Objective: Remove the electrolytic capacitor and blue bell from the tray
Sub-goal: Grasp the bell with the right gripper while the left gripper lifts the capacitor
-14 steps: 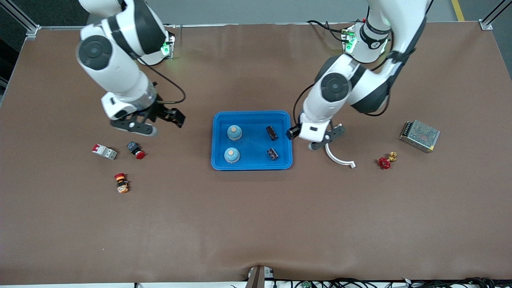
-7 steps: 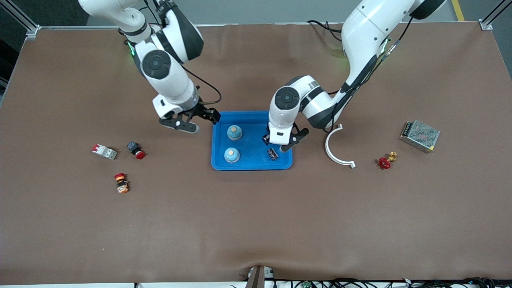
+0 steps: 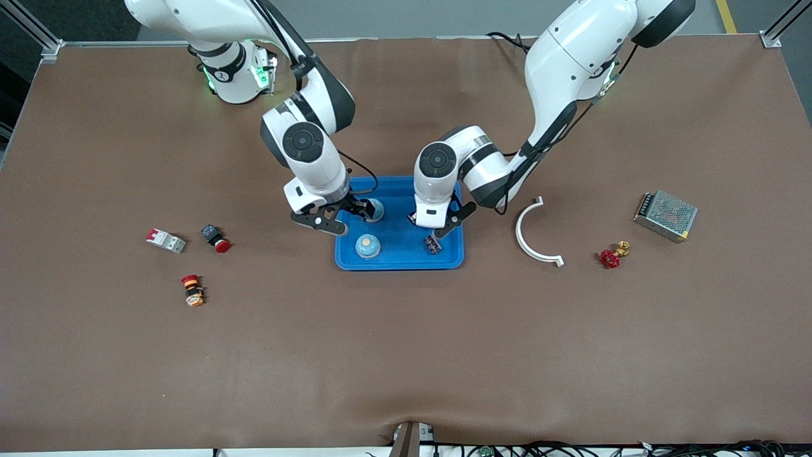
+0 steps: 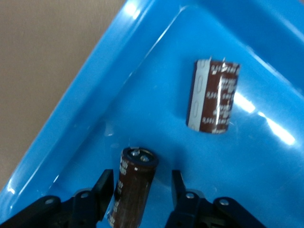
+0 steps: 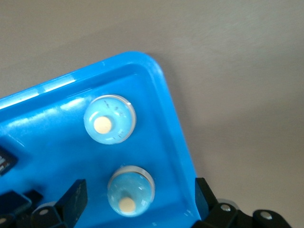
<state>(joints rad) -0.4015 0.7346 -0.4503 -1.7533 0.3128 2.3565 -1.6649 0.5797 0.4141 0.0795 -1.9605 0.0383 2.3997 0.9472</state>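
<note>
Over the tray [image 3: 398, 261], both arms have been brought in: the left gripper [image 4: 142, 192] straddles an electrolytic capacitor [image 4: 133, 183], jaws narrowing but not clenched; the right gripper [image 5: 140, 197], spread wide, brackets a blue bell [image 5: 130, 191].

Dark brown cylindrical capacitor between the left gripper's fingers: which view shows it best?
Left wrist view. The dark brown cylindrical capacitor lies in the bright-blue plastic tray between the left gripper's open fingers, terminals visible. Front view: the left arm's wrist hides it; only the second capacitor shows. Right wrist view: not visible.
</note>
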